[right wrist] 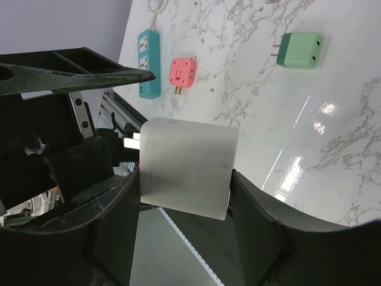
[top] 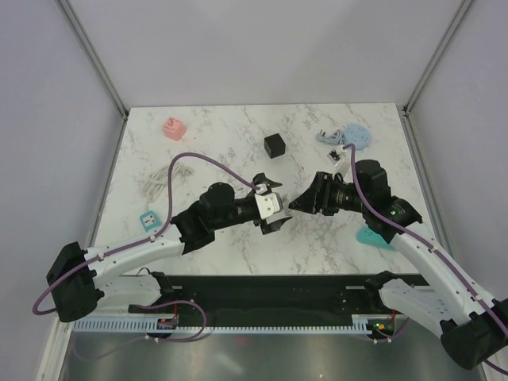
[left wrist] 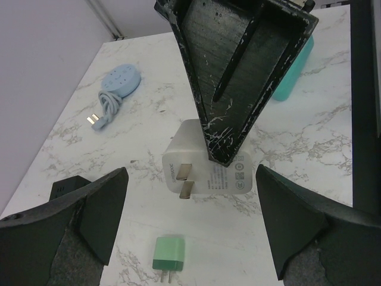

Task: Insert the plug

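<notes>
A white plug adapter point(top: 272, 205) hangs above the table's middle between the two grippers. My right gripper point(top: 302, 201) is shut on it: in the right wrist view the white block point(right wrist: 187, 167) sits between both fingers of the gripper point(right wrist: 184, 196). In the left wrist view the plug point(left wrist: 205, 173) shows two flat prongs pointing toward the camera, with a right finger point(left wrist: 238, 71) over it. My left gripper point(left wrist: 193, 223) is wide open, its fingers apart on either side of the plug, not touching it; in the top view it point(top: 270, 204) faces the right gripper.
A teal power strip point(top: 148, 218) and a pink adapter point(top: 173, 128) lie at left, a black cube point(top: 275, 145) at centre back. A blue round power strip with its cable point(top: 355, 136) is at back right, a teal object point(top: 373, 237) at right. A green adapter point(left wrist: 169, 252) lies under the grippers.
</notes>
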`<state>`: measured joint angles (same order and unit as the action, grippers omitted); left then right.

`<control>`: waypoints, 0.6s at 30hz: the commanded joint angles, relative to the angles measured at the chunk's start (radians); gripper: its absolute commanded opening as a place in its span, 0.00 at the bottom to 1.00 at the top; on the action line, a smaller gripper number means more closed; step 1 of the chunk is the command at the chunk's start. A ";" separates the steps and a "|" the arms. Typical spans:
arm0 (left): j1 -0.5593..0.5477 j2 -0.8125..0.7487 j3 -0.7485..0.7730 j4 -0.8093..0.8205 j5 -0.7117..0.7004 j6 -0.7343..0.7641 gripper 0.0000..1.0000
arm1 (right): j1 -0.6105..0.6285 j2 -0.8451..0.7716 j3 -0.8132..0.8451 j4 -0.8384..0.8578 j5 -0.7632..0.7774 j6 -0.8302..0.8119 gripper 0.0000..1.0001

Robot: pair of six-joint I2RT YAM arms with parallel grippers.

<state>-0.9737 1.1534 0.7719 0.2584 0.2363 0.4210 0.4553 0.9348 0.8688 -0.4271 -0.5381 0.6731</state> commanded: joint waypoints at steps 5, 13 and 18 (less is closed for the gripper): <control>-0.011 0.025 0.044 0.077 -0.011 0.027 0.95 | 0.010 -0.034 -0.004 0.057 -0.008 0.029 0.40; -0.013 0.049 0.052 0.090 -0.002 0.004 0.92 | 0.022 -0.039 -0.008 0.071 -0.005 0.045 0.40; -0.013 0.051 0.050 0.105 0.015 -0.013 0.86 | 0.028 -0.042 -0.019 0.073 -0.005 0.045 0.40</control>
<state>-0.9798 1.2007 0.7795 0.2935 0.2379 0.4187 0.4751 0.9169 0.8566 -0.4114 -0.5316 0.7055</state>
